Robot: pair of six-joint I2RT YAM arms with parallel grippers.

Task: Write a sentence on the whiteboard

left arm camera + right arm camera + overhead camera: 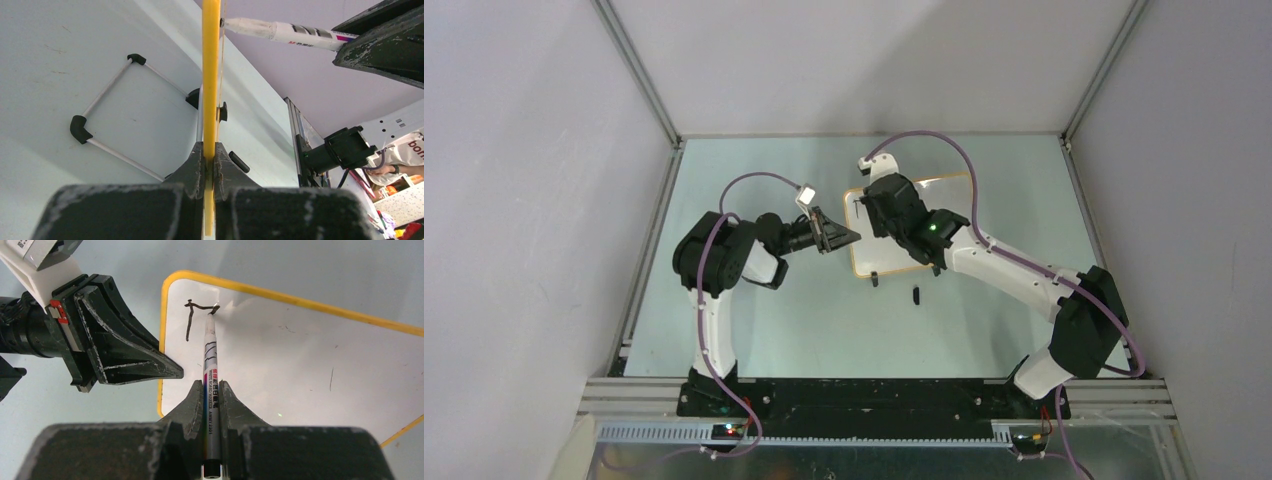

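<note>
Orange-rimmed whiteboard (949, 195) on the table (824, 320), just past the middle toward twelve o'clock; pinched at its nine o'clock edge by the left gripper (210, 155); marker (210, 355) clamped in the right gripper (211, 390), tip touching the board near eleven o'clock; only first black strokes of the sentence (190, 320) there.
</note>
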